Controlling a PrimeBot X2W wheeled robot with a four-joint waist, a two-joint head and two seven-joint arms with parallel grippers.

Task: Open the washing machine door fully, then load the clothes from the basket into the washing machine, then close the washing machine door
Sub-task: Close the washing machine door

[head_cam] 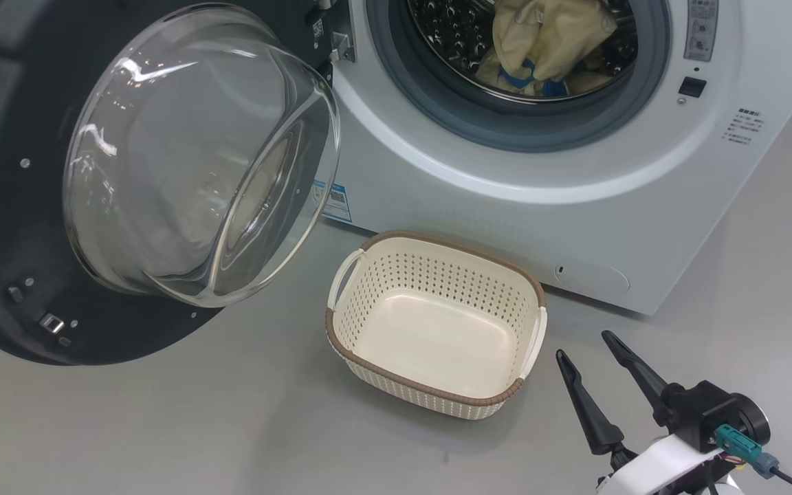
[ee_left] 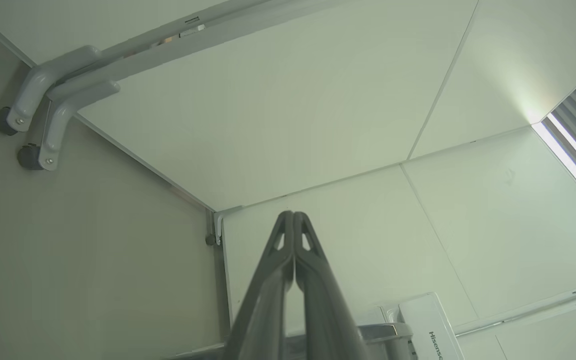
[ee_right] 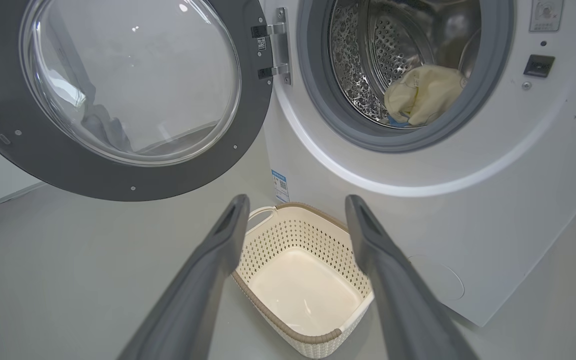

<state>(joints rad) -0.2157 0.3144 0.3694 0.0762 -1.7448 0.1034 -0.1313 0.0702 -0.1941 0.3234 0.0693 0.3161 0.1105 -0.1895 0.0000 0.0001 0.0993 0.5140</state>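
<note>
Right gripper (head_cam: 583, 345) at 5 o'clock of the head view: fingers spread, nothing between them, just right of the basket (head_cam: 430, 238). Left gripper (ee_left: 293, 217): fingers pressed together, empty, aimed about level at the white wall panels.

Judged step: close the washing machine door (head_cam: 196, 158). It stands swung wide at 9 to 10 o'clock, with its hinge (head_cam: 342, 47) toward 12. Best to push on the black rim at the edge farthest from the hinge, follow the arc, and press square until the latch catches. Keep off the glass bulge. Check first that no cloth lies over the gasket (head_cam: 506, 130); from here it looks bare.

Containers: the basket, at 6 o'clock on the floor (head_cam: 162, 426), holds nothing. The drum (head_cam: 451, 34) of the washing machine (head_cam: 575, 206), at 12 to 1 o'clock, holds the clothes (head_cam: 547, 41), cream with blue trim, heaped low inside the gasket.
</note>
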